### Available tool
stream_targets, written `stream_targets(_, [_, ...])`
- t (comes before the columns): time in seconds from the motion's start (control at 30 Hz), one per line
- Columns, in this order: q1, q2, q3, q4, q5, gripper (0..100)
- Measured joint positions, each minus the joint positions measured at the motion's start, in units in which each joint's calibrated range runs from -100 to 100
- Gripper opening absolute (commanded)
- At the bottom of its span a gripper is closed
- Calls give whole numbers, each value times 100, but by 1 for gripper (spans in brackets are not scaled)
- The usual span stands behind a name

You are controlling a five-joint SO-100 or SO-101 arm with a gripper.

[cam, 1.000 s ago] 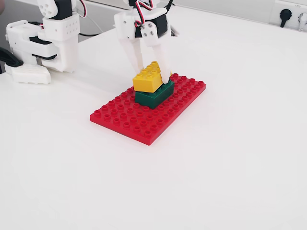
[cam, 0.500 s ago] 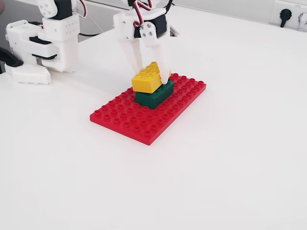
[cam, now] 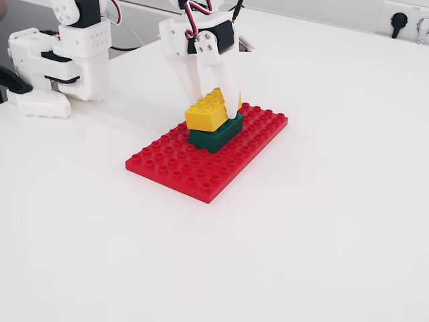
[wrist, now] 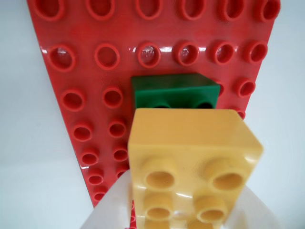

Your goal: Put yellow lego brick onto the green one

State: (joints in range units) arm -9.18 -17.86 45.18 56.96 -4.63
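Observation:
In the fixed view the yellow lego brick (cam: 209, 109) is held just above the green one (cam: 218, 133), shifted a little to the left so it overhangs. The green brick is pressed onto a flat red studded baseplate (cam: 175, 168). My white gripper (cam: 216, 107) comes down from above, shut on the yellow brick with one finger on each side. In the wrist view the yellow brick (wrist: 190, 157) fills the lower middle between my blurred white fingers (wrist: 106, 212). The green brick (wrist: 174, 89) shows just beyond it on the red baseplate (wrist: 90, 71).
A white arm base with motors (cam: 64, 60) stands at the far left of the white table. Wall sockets (cam: 402, 20) sit at the far right corner. Bare white tabletop surrounds the baseplate in front and to the right.
Almost nothing has changed. The gripper and the yellow brick have shifted very slightly over the green brick; the baseplate has not moved.

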Motion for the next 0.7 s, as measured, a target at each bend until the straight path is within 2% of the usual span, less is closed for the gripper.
stream_targets(0.7, [-125,0,0,0,-94,15])
